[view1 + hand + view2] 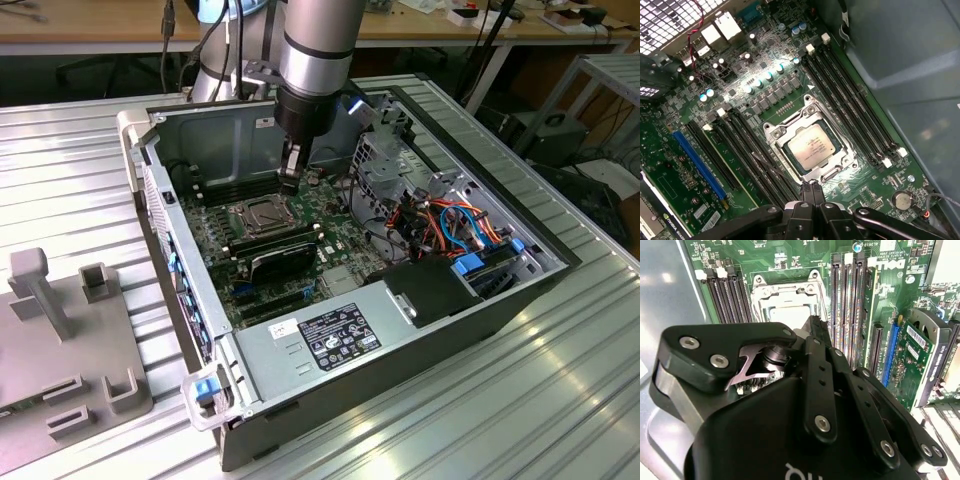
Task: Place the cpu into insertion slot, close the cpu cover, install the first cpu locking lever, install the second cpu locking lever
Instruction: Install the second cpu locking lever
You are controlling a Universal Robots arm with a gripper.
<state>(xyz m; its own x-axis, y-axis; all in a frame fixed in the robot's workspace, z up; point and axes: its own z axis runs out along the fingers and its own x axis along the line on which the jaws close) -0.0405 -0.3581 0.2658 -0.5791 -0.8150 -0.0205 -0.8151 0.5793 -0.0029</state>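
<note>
The cpu [811, 146], a silvery-tan square chip, lies flat in the insertion slot [771, 131] on the green motherboard [700, 190]. The silver cpu cover [846, 161] lies down around the chip, which shows through its window. A thin locking lever [769, 168] runs along one side of the socket. My gripper [810, 192] hangs just above the board beside the socket, fingers pressed together and holding nothing. In the exterior view the gripper [291, 176] sits a little behind the socket [262, 216]. In the second wrist view the gripper body [805, 405] hides part of the socket [785, 297].
Long black memory slots [850, 100] flank the socket on both sides. A blue card slot [699, 164] and an installed card [282, 262] lie nearby. The case walls [215, 125], the power supply [335, 335] and a cable bundle [450, 225] ring the board.
</note>
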